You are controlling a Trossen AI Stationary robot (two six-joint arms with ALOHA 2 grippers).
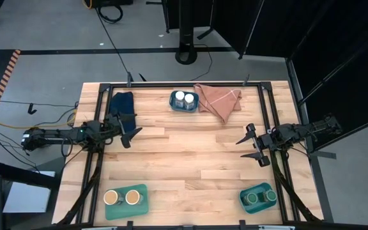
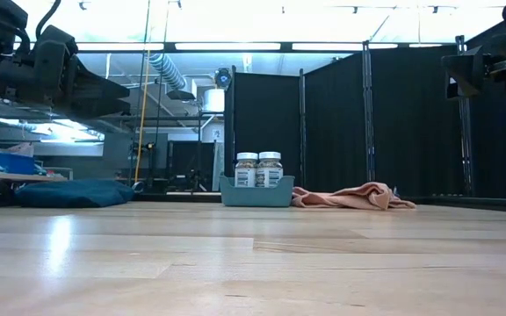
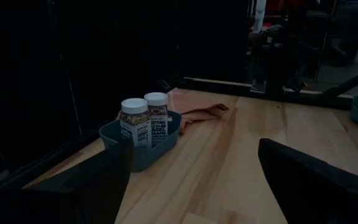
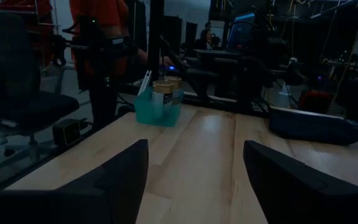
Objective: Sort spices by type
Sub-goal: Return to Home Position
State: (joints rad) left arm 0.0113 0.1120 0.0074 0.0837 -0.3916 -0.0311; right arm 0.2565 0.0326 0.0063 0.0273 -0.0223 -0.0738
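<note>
"Spices first: where do they stand, left to right?"

"In the high view's lower left corner, the two tan-lidded jars (image 1: 112,197) stand side by side in a green tray (image 1: 140,206). At the far edge of the table (image 1: 190,169), about the middle, the two white-lidded jars (image 1: 179,97) stand upright, close together, in a blue tray (image 1: 173,106). In the lower right corner, the two green-lidded jars (image 1: 254,199) sit together in a teal tray (image 1: 244,203). Each pair has its own tray, and the three trays lie well apart."

"And your fingers?"

"My left gripper (image 1: 131,137) hangs above the left side of the table, near a folded dark blue cloth (image 1: 123,102). Its two fingers are spread wide and there is nothing between them. A pink cloth (image 1: 219,102) lies crumpled just to the right of the blue tray. Farther right, my right gripper (image 1: 248,148) hangs over the right side of the table, pointing inward toward the other arm. Its fingers are also spread wide and they hold nothing. Neither gripper touches a jar or a tray."
</note>
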